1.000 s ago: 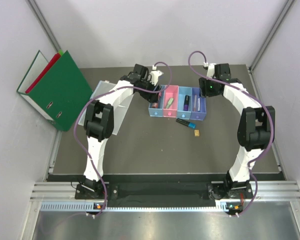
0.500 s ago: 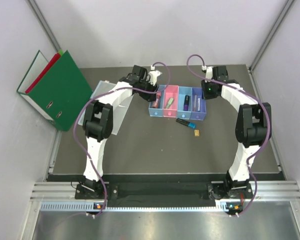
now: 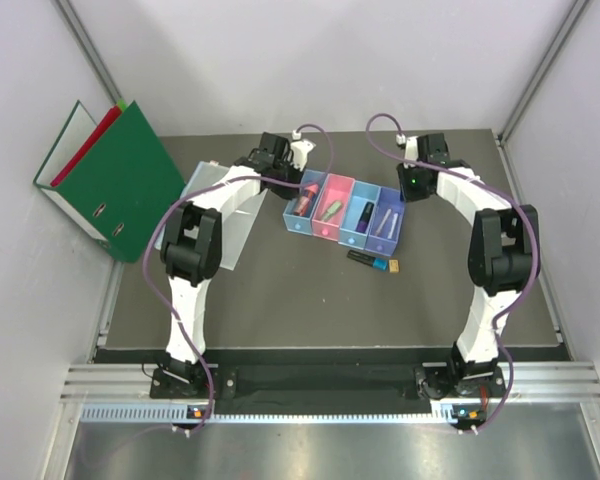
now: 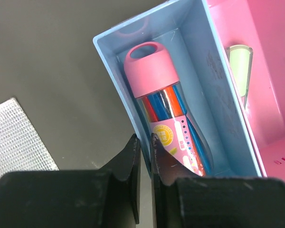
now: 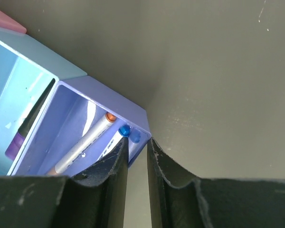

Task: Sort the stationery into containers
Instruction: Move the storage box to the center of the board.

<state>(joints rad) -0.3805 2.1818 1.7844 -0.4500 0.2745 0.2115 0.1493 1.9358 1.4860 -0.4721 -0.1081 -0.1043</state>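
Pinched in the left gripper (image 4: 143, 142), the light blue bin (image 4: 116, 71) is glossy translucent plastic; the purple bin (image 5: 99, 97) in the right gripper (image 5: 137, 147) looks alike. The table (image 5: 218, 71) beneath them is matt grey.

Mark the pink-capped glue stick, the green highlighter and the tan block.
pink-capped glue stick (image 4: 162, 107), left wrist view, striped body below the cap.
green highlighter (image 3: 329, 211), top external view, mid-barrel.
tan block (image 3: 394, 267), top external view, its centre.

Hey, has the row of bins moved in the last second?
Yes. The row of bins has slid left, toward the green binder, and twisted, so its purple end now sits nearer the tan block, which has stayed put.
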